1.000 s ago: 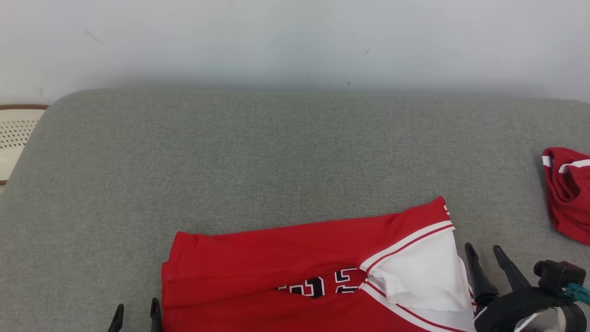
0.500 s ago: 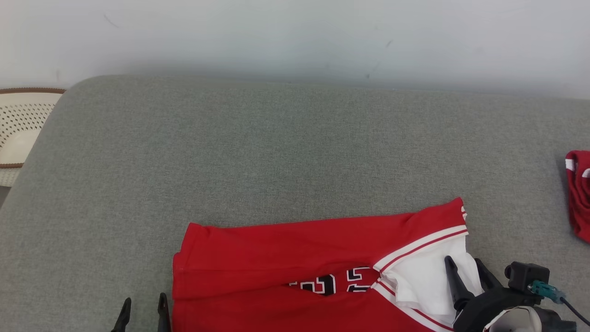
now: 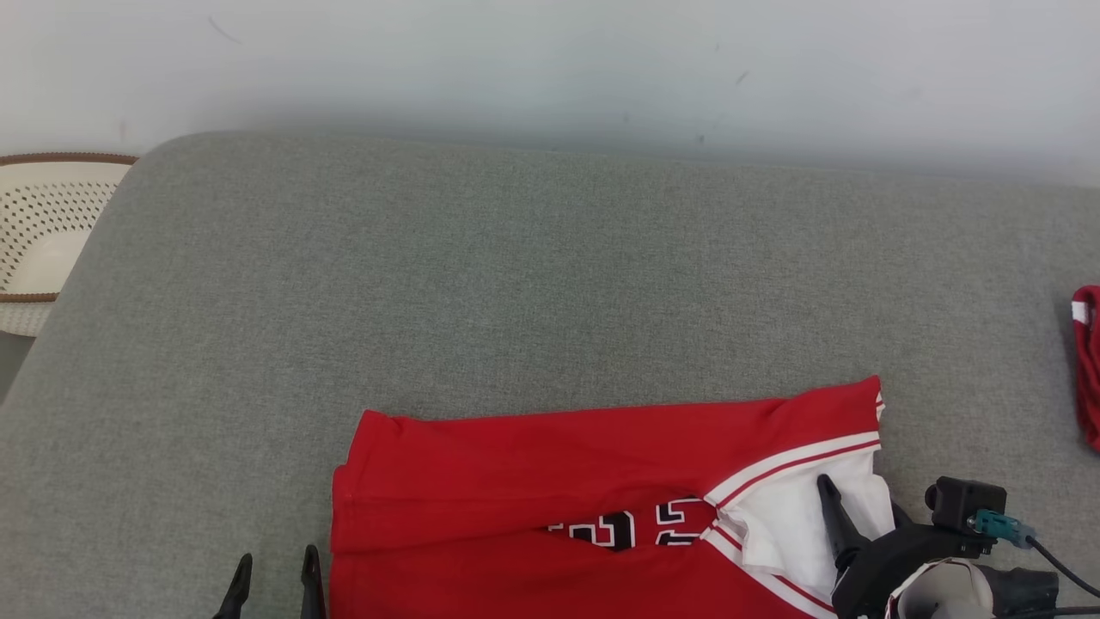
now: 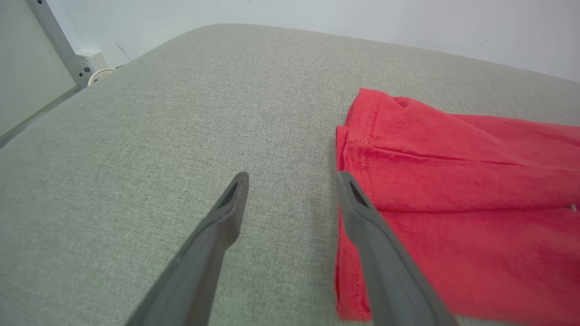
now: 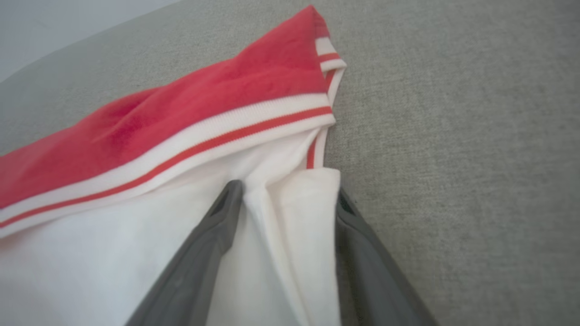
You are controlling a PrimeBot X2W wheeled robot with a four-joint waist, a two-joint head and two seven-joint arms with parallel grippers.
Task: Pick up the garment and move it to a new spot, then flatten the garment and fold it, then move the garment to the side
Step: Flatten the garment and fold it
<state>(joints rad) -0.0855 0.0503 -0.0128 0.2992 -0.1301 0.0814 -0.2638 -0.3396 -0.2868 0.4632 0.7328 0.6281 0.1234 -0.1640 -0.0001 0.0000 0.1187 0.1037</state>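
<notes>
The garment (image 3: 559, 481), a red jersey of soft knit cloth, lay partly folded on the near part of a padded grey surface (image 3: 516, 284), close to the robot and right of centre in the head view. Its left end formed a squared, stitched hem with rounded corners. Black, white-edged numerals peeked from a slit between two red layers. At its right end a ribbed white band with a thin red stripe crossed the cloth diagonally, and smooth white fabric spilled out below it in loose creases. The right end effector (image 3: 859, 507) sat on that white part with its dark tapered fingers apart, straddling a raised ridge of white cloth without pinching it, as the right wrist view showed (image 5: 288, 190). The left end effector (image 4: 293, 177) stood wide open above the grey weave, one finger just beside the red hem (image 4: 453, 181). The surface had a fine woven texture and a rounded far corner. A cream perforated basket (image 3: 34, 232) with a brown rim stood past its left edge, and another red cloth (image 3: 1087, 370) lay at the right edge.
</notes>
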